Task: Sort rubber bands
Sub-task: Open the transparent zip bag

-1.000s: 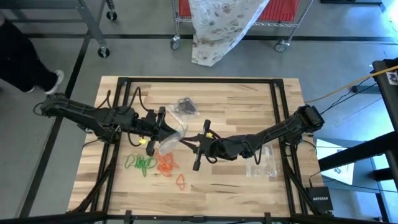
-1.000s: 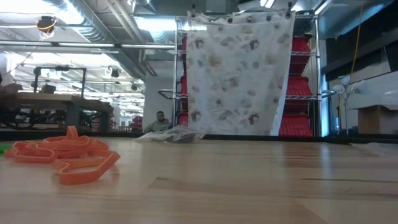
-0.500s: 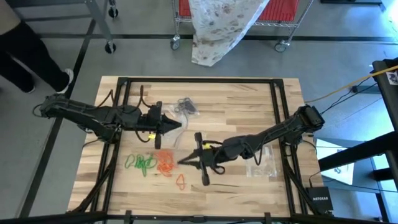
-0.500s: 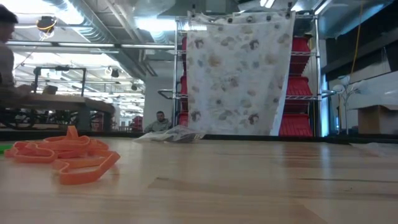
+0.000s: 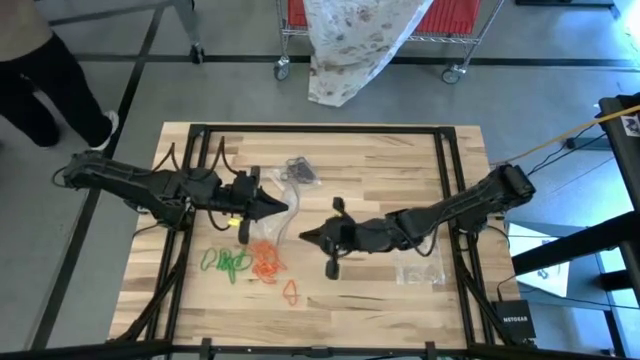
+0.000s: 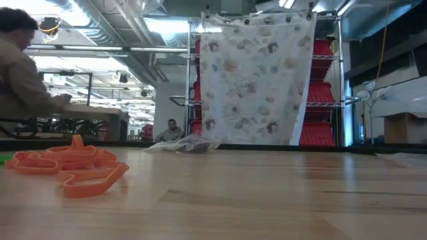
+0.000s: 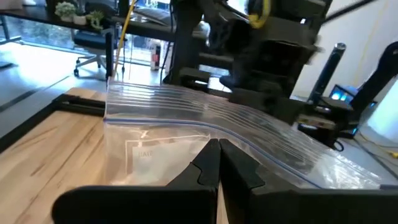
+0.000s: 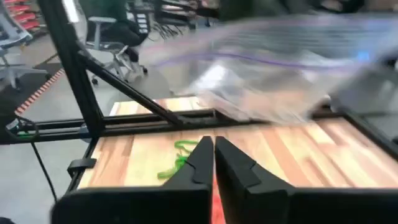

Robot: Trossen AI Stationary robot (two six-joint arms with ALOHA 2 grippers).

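Rubber bands lie on the wooden table: a green heap point(image 5: 228, 263), an orange heap point(image 5: 266, 262) point(image 6: 73, 167), one orange loop point(image 5: 291, 291) and black ones point(image 5: 300, 172) by a clear bag at the far side. My left gripper point(image 5: 287, 207) is shut on a clear plastic bag point(image 5: 281, 220) point(image 7: 186, 124) above the table's middle. My right gripper point(image 5: 304, 235) point(image 8: 213, 146) is shut with nothing between its fingers, just right of that bag; the bag shows blurred beyond its fingers point(image 8: 267, 62). My left gripper pinches the clear bag's wall point(image 7: 205, 140) between its two fingers, a little below the zip strip point(image 7: 205, 115). The fingers come nearly level from the table's left. The bag is raised, its zip strip running across in front of the fingers; whether its lower end touches the table I cannot tell.
Another clear bag point(image 5: 420, 262) lies flat near the table's right side. A black frame point(image 5: 440, 180) runs round the tabletop. A person point(image 5: 45, 70) stands beyond the table's far left corner. A patterned cloth point(image 6: 257, 80) hangs on a rack behind.
My right gripper has dipped toward the near edge and the orange bands, then come back up beside the bag, rolling its wrist on the way. My left gripper has kept the bag in place. The person is still beyond the far left corner.
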